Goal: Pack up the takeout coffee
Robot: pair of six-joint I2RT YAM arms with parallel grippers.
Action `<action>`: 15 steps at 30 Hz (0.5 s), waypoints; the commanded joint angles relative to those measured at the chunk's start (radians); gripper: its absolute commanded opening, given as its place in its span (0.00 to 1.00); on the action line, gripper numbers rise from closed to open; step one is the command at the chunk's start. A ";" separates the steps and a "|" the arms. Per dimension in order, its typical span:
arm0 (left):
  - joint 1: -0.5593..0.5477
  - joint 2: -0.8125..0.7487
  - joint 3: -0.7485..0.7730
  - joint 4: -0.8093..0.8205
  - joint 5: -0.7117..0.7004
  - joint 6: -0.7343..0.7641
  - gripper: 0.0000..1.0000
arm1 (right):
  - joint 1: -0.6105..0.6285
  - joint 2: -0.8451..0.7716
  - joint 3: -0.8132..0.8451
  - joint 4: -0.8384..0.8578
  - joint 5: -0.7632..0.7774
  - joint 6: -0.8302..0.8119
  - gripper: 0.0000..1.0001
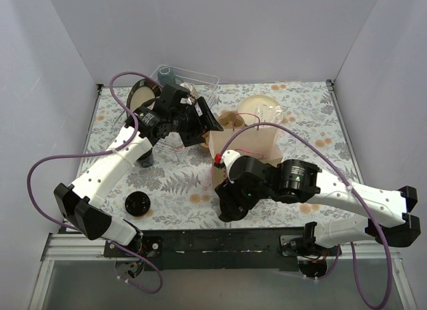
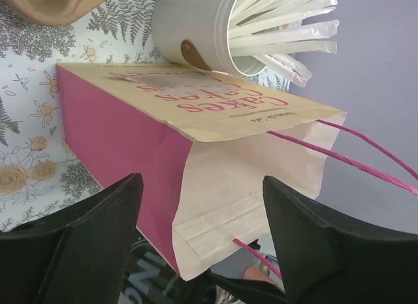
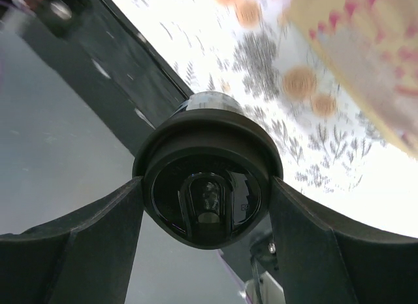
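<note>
**Holding one cup: lid-pop and bag-snag risks**

Right gripper (image 3: 206, 193) clamped on the takeout coffee (image 3: 209, 140), seemingly at its lid, short of the paper bag (image 2: 130, 121); left gripper (image 2: 201, 183) spread apart, empty, by the bag; lid could pop off; the unheld bag could fold.

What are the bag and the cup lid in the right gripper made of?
Bag: paper, matte, judging by the creased folds and folded strip at the open top edge. Handles look like twisted pink paper cord. Cup lid: probably moulded plastic, glossy black, since it shows reflections.
</note>
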 commanded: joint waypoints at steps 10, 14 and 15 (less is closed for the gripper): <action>-0.013 -0.033 0.002 -0.053 -0.113 0.053 0.68 | 0.003 0.087 0.479 -0.069 0.067 -0.107 0.63; -0.013 -0.010 0.038 -0.082 -0.120 0.110 0.67 | 0.002 0.179 0.675 -0.143 0.110 -0.155 0.63; -0.013 -0.001 0.054 -0.095 -0.125 0.119 0.66 | 0.002 0.192 0.708 -0.161 0.130 -0.161 0.63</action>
